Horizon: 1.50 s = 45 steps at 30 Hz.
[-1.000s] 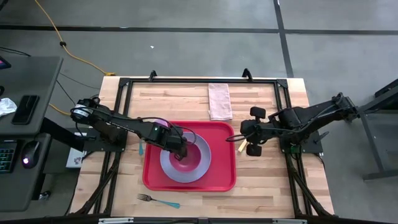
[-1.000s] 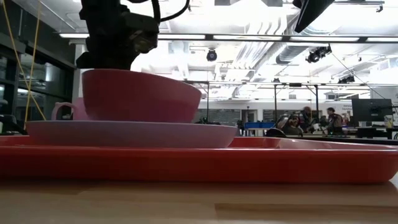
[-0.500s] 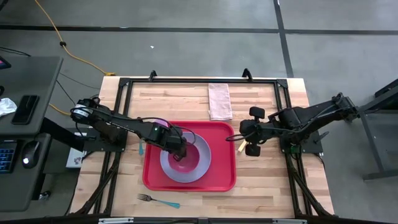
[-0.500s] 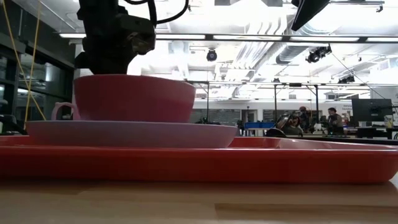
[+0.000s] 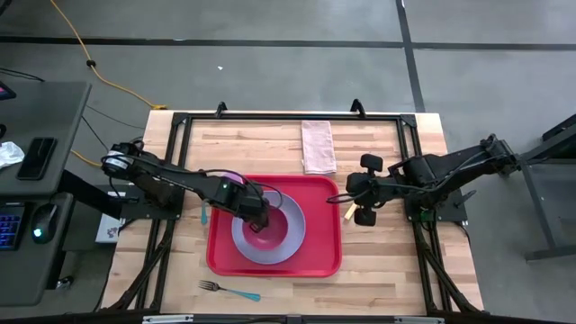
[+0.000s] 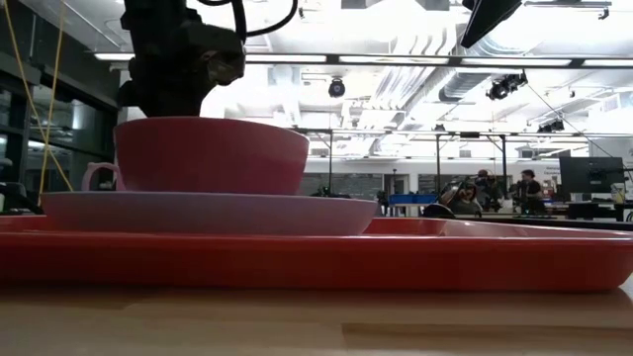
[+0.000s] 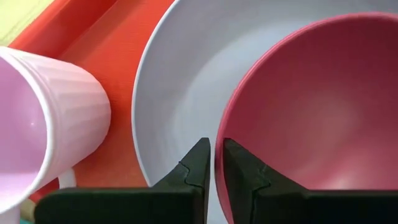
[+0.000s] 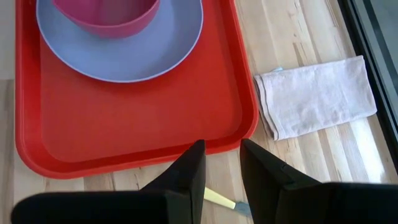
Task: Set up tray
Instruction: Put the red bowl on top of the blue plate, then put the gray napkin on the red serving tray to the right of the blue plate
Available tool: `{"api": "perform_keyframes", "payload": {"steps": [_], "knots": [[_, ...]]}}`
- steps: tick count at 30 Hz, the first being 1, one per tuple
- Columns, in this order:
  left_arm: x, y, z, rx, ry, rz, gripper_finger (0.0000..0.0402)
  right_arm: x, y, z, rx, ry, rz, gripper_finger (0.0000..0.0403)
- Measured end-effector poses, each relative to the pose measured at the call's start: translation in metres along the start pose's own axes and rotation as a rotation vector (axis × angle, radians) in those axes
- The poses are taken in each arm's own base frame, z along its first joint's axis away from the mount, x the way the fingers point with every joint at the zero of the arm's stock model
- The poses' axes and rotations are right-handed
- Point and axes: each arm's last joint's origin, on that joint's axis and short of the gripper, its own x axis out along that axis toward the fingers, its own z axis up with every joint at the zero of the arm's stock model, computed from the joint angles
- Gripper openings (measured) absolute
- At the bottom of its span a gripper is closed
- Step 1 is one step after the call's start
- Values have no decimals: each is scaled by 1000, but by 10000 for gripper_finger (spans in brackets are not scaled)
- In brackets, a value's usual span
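The red tray [image 5: 315,256] lies mid-table with a lavender plate [image 5: 245,247] on it. A dark pink bowl [image 5: 270,232] stands level on the plate, its foot on the plate's middle [image 6: 208,158]. A pale pink ribbed cup [image 7: 56,124] stands on the tray at the plate's left. My left gripper [image 7: 216,152] points steeply down at the bowl's left rim, slightly open, its fingers on either side of the rim. My right gripper [image 8: 222,155] hangs open above the table just off the tray's right edge, over a yellow-handled utensil [image 8: 219,199]. My left gripper straddles the bowl's rim [image 7: 217,167] at its left side, one finger inside the bowl and one outside, coming from above. Whether the fingers touch the rim I cannot tell. The bowl sits level on the plate.
A folded pale napkin [image 5: 318,146] lies on the table beyond the tray's far edge. A fork with a blue handle [image 5: 229,291] lies near the front edge. A teal utensil [image 5: 203,214] lies along the tray's left side. People stand far off in the room behind.
The bowl, tilted a second ago with one side raised off the plate, has come down level onto the plate and shifted a little toward the table's left. My left arm has shifted slightly left and its gripper has opened a little; my right arm has kept still.
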Motion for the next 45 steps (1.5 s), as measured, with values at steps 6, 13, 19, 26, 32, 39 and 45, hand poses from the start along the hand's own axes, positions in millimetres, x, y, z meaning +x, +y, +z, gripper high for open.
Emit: {"api": "perform_keyframes", "payload": {"steps": [6,13,19,26,32,39,45], "knots": [[-12,4,1,-6,-34,-12,71,0,0,0,0,-1,0,78],[-37,13,2,-45,-90,-94,71,0,0,0,1,-3,-1,78],[-72,23,4,-92,-176,-249,72,0,1,2,7,-18,3,78],[-119,52,-2,-136,-260,-401,72,4,-9,12,73,-75,-1,78],[-140,84,-17,-116,-255,-400,72,10,-29,20,155,-85,-19,78],[-155,102,-24,-99,-274,-428,72,19,-57,27,268,-74,-1,78],[-161,120,-33,-46,-285,-398,72,39,-77,35,386,-53,8,78]]}}
